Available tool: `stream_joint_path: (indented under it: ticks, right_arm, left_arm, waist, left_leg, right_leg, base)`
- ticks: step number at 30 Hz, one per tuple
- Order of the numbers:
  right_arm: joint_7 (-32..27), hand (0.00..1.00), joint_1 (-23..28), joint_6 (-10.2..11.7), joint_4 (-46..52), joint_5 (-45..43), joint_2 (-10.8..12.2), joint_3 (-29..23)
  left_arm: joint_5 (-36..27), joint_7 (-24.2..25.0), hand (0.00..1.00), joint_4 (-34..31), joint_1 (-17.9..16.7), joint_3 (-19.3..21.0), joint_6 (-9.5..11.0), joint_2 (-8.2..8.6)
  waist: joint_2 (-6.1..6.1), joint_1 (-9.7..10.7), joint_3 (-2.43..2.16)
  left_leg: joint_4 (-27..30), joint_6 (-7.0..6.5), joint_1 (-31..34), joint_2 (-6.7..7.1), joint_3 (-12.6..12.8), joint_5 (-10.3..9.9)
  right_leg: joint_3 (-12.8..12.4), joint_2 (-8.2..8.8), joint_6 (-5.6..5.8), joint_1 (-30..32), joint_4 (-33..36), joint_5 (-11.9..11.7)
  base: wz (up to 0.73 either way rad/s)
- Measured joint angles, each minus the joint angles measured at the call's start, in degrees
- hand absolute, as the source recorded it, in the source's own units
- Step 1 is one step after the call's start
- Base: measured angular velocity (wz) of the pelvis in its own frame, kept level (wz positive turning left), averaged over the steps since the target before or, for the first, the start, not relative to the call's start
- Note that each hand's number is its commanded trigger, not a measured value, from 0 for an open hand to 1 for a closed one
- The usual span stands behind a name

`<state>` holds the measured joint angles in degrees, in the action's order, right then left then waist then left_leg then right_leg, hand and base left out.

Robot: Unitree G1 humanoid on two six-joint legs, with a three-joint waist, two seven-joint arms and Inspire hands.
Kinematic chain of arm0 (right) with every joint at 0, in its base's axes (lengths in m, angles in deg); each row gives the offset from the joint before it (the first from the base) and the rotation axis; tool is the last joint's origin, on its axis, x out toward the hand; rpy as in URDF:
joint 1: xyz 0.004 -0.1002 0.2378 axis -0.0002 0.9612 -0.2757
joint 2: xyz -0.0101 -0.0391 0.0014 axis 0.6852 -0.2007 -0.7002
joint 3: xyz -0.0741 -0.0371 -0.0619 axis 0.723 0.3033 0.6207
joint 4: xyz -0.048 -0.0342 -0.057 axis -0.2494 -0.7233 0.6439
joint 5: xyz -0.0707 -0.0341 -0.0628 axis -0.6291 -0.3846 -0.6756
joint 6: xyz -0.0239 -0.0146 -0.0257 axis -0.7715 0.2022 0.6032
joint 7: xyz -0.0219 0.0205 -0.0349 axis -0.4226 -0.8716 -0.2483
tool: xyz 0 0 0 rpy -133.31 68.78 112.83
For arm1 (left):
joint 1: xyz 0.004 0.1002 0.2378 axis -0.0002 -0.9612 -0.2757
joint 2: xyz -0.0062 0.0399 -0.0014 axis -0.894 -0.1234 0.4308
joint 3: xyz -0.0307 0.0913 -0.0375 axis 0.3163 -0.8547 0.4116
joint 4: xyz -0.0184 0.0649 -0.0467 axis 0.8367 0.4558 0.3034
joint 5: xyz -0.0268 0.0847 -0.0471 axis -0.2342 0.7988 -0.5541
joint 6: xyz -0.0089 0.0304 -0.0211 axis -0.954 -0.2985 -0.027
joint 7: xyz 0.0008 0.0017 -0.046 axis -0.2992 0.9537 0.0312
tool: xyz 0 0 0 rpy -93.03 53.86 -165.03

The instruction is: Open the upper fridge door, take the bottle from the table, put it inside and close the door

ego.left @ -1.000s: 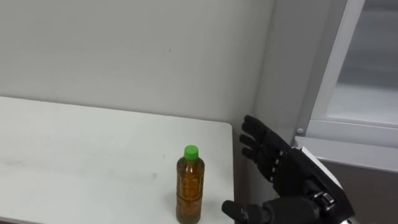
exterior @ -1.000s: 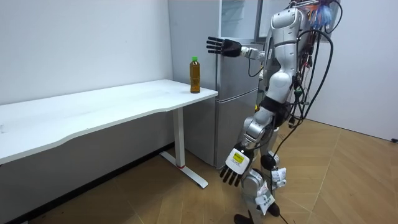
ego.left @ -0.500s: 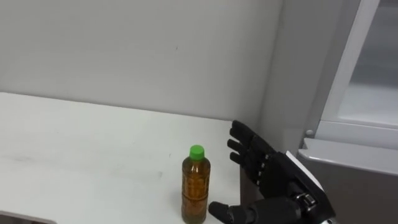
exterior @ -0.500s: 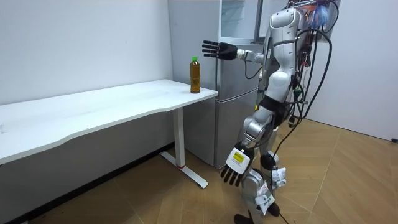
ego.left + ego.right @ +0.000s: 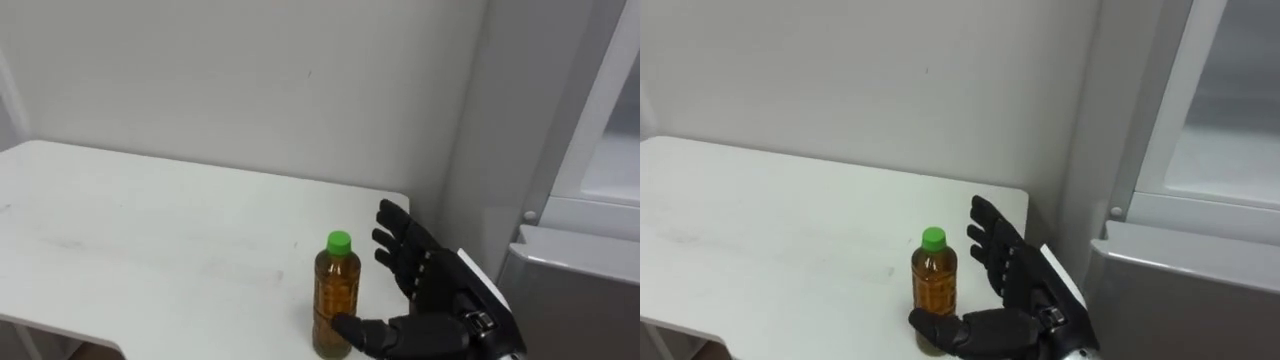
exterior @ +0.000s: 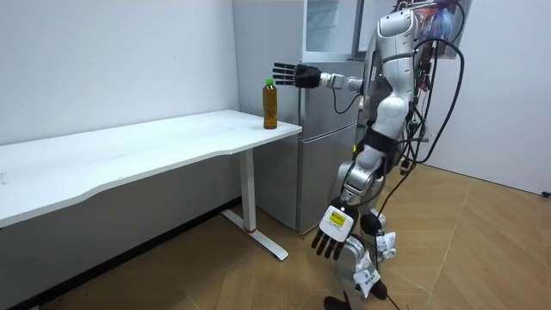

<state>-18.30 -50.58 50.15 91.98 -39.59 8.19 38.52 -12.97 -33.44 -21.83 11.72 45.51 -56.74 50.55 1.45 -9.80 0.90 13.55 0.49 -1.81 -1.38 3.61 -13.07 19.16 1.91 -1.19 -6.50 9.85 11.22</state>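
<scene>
The scene is lit brightly and evenly, apparently from overhead. Soft highlights are caught along the black fingers of the right hand (image 5: 430,290). Just left of the hand, the bottle (image 5: 337,295) is lit through, so its amber content glows. Shadows on the white table (image 5: 150,220) below the hand are faint and soft-edged. Behind the hand, the wall (image 5: 250,80) is shaded an even grey. In the room view, a deeper shadow is cast beneath the table.
</scene>
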Motion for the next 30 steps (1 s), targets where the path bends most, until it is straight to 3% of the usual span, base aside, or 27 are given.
stream_joint_path:
  ticks: [5,10,16,24,30]
  right_arm:
    - [-4.19,0.00,-1.42,0.86,-0.22,0.00,0.07,0.00]
    - [-8.91,0.00,-1.96,1.66,-0.95,-0.46,1.56,0.07]
    - [-11.45,0.00,-1.96,1.84,-3.09,-0.56,1.54,0.22]
    - [-13.33,0.00,-2.12,1.99,-6.39,-3.08,1.48,1.93]
    - [-16.00,0.00,-4.91,1.99,-12.24,-7.47,1.51,2.37]
  left_arm:
    - [0.40,-0.30,0.00,0.77,-0.34,-0.12,-0.16,0.76]
    - [0.40,-0.33,0.00,0.78,-1.02,-1.22,-0.36,0.87]
    - [0.40,-0.31,0.00,0.79,-1.12,-1.37,-0.80,0.90]
    - [0.48,-0.12,0.00,-0.69,-2.54,-1.77,-2.24,1.22]
    - [0.93,0.18,0.00,-0.77,-2.68,-1.80,-2.80,1.30]
  waist:
    - [-0.19,0.11,-0.21]
    - [-0.17,0.12,-0.22]
    - [-0.42,0.04,-0.21]
    - [-0.54,-0.10,-0.70]
    - [-0.54,-0.63,-0.67]
  left_leg:
    - [0.03,0.02,-0.04,0.06,-0.84,0.02]
    - [0.19,0.03,-0.34,0.09,-1.21,0.02]
    - [0.21,0.02,-0.35,0.11,-1.24,0.02]
    - [0.33,-0.09,0.12,0.20,-1.28,0.17]
    - [0.29,-0.24,0.10,0.46,-1.60,0.30]
  right_leg:
    - [1.00,0.00,0.00,-0.42,-0.14,0.00]
    - [1.55,0.03,0.01,-1.06,-0.15,0.01]
    - [1.58,0.04,0.02,-1.23,-0.13,0.01]
    - [1.63,0.12,0.05,-0.89,-0.15,0.03]
    - [1.64,0.32,0.20,-0.95,-0.10,0.12]
  base:
    - [0.10]
    - [0.05]
    - [0.00]
    - [0.00]
    - [0.01]
